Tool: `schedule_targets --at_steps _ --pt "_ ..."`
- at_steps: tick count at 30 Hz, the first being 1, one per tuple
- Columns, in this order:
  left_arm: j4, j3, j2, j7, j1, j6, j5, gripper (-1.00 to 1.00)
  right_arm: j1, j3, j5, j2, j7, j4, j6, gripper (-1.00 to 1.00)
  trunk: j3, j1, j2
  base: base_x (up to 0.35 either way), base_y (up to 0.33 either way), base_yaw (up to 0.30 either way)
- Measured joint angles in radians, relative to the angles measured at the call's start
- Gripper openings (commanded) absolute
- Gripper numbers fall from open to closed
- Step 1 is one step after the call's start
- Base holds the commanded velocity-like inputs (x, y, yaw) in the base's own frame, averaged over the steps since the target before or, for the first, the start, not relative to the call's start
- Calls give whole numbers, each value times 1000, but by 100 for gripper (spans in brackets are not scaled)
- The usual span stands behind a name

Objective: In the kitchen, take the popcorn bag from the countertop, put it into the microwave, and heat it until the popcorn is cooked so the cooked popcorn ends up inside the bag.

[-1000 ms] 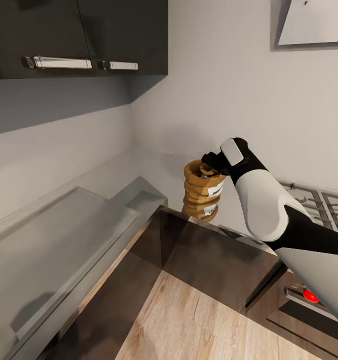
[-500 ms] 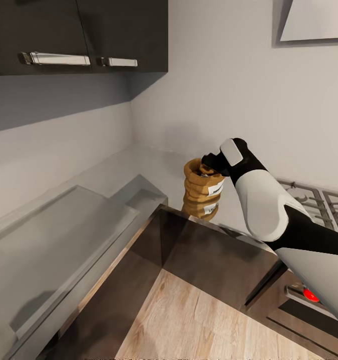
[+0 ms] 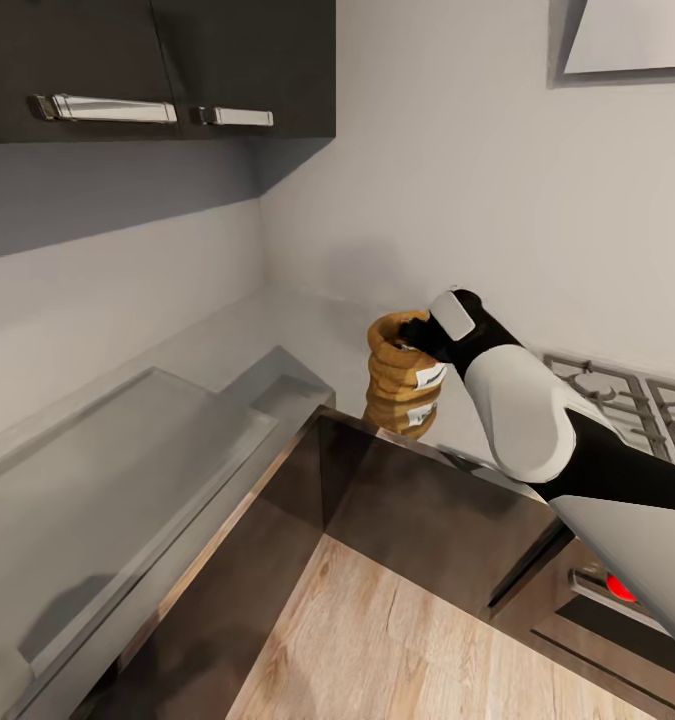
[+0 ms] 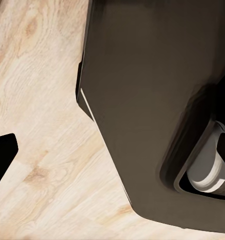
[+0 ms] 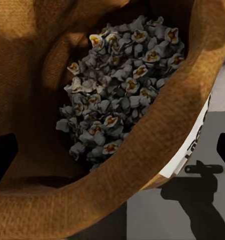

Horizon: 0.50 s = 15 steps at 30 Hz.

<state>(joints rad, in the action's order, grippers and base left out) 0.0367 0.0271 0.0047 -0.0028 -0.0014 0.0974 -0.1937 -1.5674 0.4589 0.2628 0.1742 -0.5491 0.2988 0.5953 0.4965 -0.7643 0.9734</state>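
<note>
**Right hand at the popcorn bag, corner of the tabletop**

From the head camera I see the popcorn bag (image 3: 405, 372) upright on the grey tabletop (image 3: 307, 335), near the inner corner where the two wall runs meet, its reflection showing below it on the glossy surface. My right hand (image 3: 414, 337) sits at the bag's open rim; the dark wrist and white forearm cover the bag's right side. I cannot tell whether the fingers are closed on the rim or just resting over it.

Around it: a gas hob (image 3: 627, 395) just to the right, partly behind my arm. Dark wall cabinets (image 3: 157, 70) with silver handles up left. A range hood (image 3: 627, 35) is cut off at the top right. Dark base cabinets (image 3: 427, 525) below the tabletop edge, wood floor (image 3: 397, 640) beneath, a red knob (image 3: 620, 589) low right.

Right wrist camera: the popcorn bag (image 5: 157, 145) holds a heap of grey-white kernels (image 5: 120, 87) with orange centres; its white label (image 5: 192, 142) is partly visible.

Left wrist camera: wood floor (image 4: 37, 125) and a dark cabinet panel (image 4: 152, 100). Left hand's state: cannot tell.
</note>
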Motion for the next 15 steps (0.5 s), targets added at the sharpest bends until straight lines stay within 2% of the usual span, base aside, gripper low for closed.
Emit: schedule_targets --at_steps 2,5,7,11,15 --pt "0 0 0 0 0 0 0 100 0 0 -7 0 0 -11 -16 100 0 0 0 0 0 0" --pt "0 0 0 0 0 0 0 100 0 0 -66 0 1 -16 -24 100 0 0 0 0 0 0" --pt "0 0 0 0 0 0 0 100 0 1 -85 0 1 -17 -25 100 0 0 0 0 0 0" --pt "0 0 0 0 0 0 0 100 0 1 -89 0 3 -22 -45 100 0 0 0 0 0 0" --pt "0 0 0 0 0 0 0 100 0 3 -91 0 10 -86 -100 100 0 0 0 0 0 0"
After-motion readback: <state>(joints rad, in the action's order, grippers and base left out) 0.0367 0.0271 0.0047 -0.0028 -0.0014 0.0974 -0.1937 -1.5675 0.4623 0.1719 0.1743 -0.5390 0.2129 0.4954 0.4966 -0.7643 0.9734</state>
